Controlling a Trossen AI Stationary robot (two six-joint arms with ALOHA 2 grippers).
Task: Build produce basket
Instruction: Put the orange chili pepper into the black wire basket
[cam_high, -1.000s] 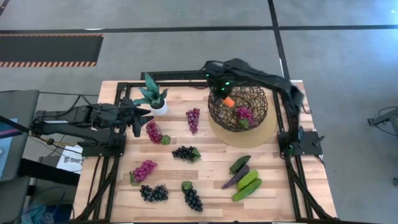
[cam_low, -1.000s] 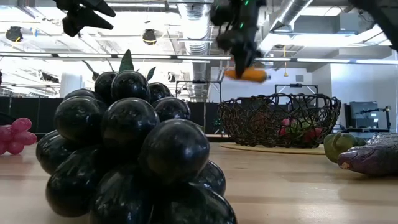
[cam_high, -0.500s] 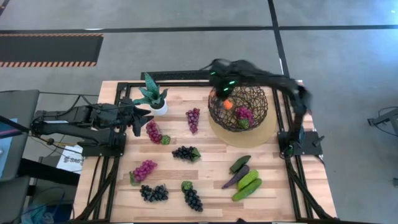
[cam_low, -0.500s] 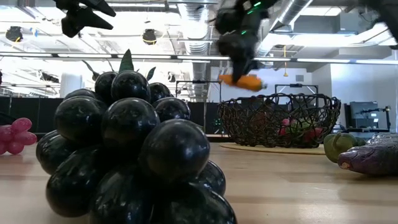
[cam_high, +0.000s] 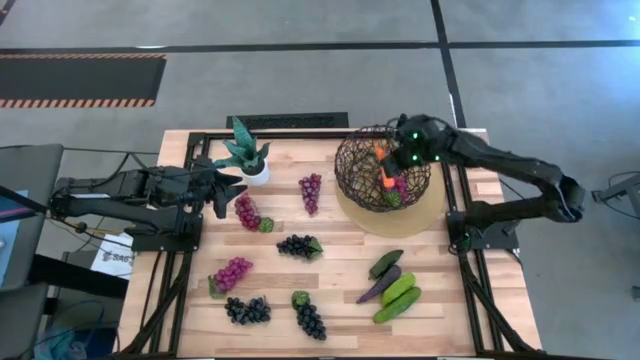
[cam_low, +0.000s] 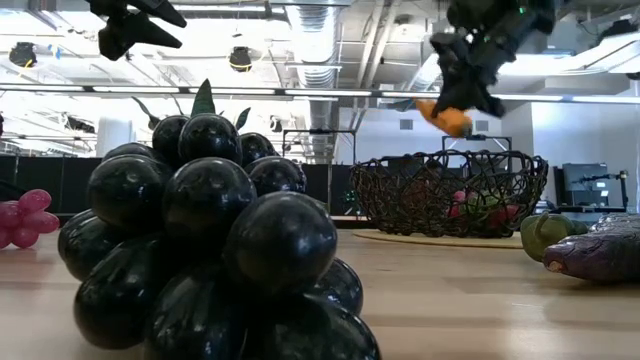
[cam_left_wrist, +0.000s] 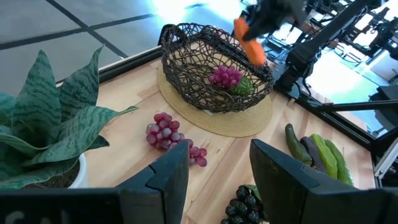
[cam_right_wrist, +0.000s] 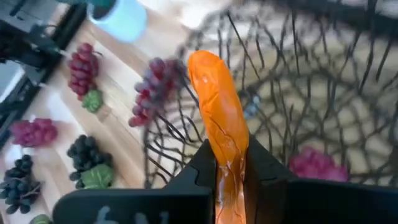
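Observation:
The dark wire basket (cam_high: 360, 185) (cam_low: 400, 195) stands on a tan round disc (cam_high: 432, 212) at the table's far right, with a magenta grape bunch (cam_high: 397, 186) lying inside. My right gripper (cam_high: 400, 160) (cam_low: 468, 85) hovers above the basket, shut on an orange carrot (cam_high: 384, 178) (cam_low: 445, 116) (cam_right_wrist: 217, 112). My left gripper (cam_high: 226, 190) (cam_left_wrist: 214, 180) waits open at the far left, beside a magenta grape bunch (cam_high: 247, 212). More grape bunches (cam_high: 298, 246), the cucumbers (cam_high: 398, 297) and the eggplant (cam_high: 378, 286) lie on the table. My right gripper pinches the carrot between its two fingers (cam_right_wrist: 264, 177) near the middle. The rest of the carrot sticks out on both sides of the fingers. It is lifted clear and hangs tilted below the gripper, above the basket's rim (cam_low: 470, 156).
A small potted plant (cam_high: 243, 155) stands at the far left near my left gripper. Purple and black grape bunches (cam_high: 311, 190) (cam_high: 308, 318) lie across the middle and near side. A black bunch (cam_low: 205, 250) fills the low view's front. Black frame rails edge the table.
My right arm has swung from the table's far side round to its right. Its gripper has moved right, from the basket's far-left rim to above the basket's middle. The carrot went along with it and has turned from level to tilted.

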